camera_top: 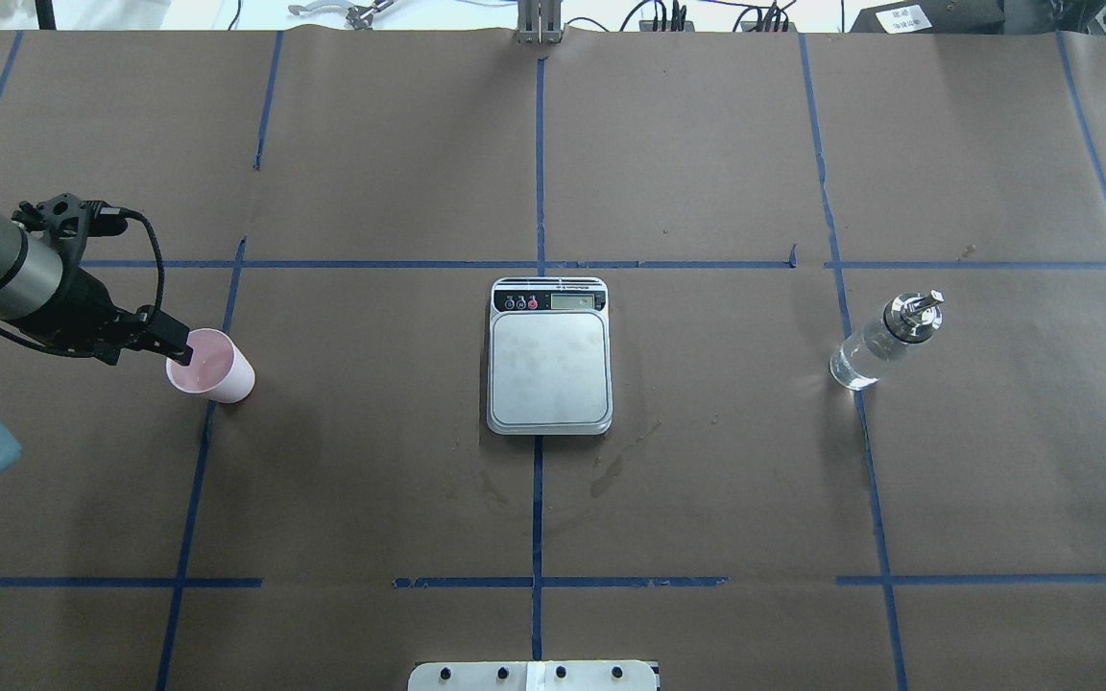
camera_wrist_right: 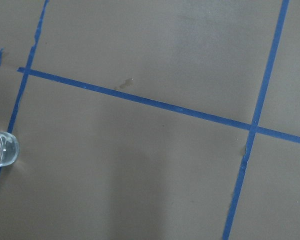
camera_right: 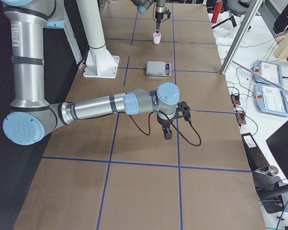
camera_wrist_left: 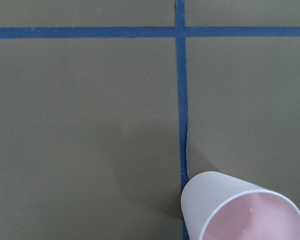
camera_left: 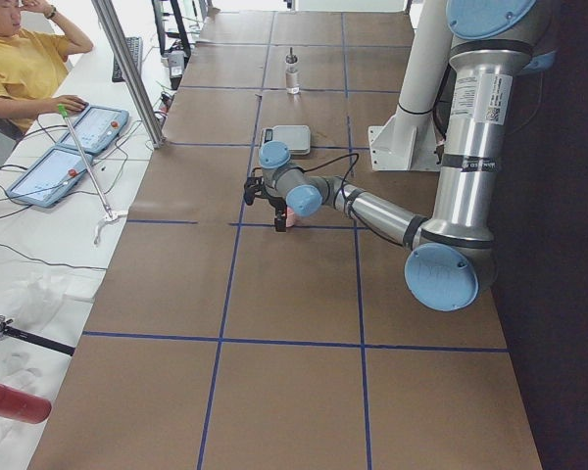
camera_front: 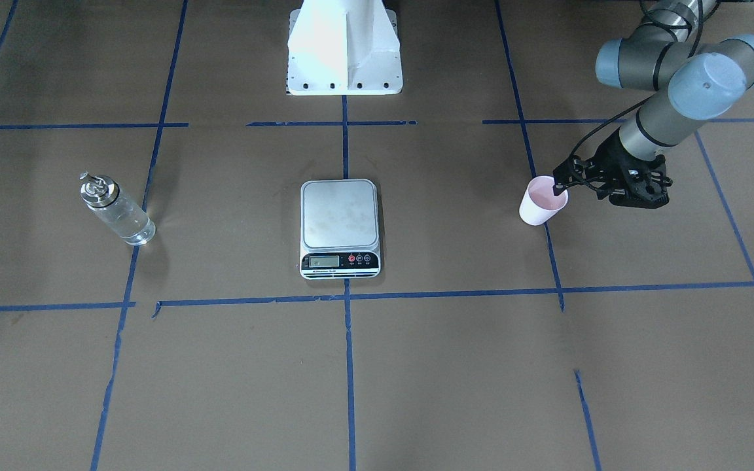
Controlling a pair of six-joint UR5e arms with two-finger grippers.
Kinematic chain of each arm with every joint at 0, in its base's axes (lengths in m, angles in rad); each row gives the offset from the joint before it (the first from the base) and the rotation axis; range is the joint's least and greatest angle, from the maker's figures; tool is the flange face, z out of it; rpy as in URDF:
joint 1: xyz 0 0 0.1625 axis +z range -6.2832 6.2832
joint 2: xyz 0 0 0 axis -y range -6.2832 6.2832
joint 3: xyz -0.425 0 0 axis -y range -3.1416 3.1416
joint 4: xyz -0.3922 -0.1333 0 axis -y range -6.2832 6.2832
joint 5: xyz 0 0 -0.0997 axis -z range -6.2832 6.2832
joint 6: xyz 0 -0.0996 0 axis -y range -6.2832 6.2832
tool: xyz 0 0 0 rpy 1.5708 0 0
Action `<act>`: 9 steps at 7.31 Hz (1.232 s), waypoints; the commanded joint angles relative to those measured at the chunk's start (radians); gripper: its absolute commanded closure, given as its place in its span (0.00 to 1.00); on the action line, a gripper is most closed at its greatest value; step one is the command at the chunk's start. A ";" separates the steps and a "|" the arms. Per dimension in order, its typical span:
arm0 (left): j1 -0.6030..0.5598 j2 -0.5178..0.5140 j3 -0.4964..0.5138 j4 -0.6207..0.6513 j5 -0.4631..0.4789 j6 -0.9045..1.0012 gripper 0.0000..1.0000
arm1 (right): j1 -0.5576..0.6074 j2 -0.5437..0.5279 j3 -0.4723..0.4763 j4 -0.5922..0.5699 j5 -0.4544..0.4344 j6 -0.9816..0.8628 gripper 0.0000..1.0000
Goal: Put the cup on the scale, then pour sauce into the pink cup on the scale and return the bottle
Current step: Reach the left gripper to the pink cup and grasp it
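Note:
The pale pink cup stands upright on the table, well off to the robot's left of the scale, and also shows in the overhead view and the left wrist view. My left gripper points down at its rim, one finger inside, and is still wide open. The steel platform of the scale is bare. The glass bottle with clear sauce stands far to the robot's right. My right gripper hangs above the table; I cannot tell whether it is open or shut.
Blue tape lines divide the brown paper cover. The white robot base stands behind the scale. Damp stains lie on the robot's side of the scale. An operator sits with tablets beyond the table's far edge.

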 commanded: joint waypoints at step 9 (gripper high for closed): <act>0.030 -0.201 -0.161 0.238 0.003 -0.227 1.00 | 0.000 -0.006 -0.001 0.002 0.004 -0.002 0.00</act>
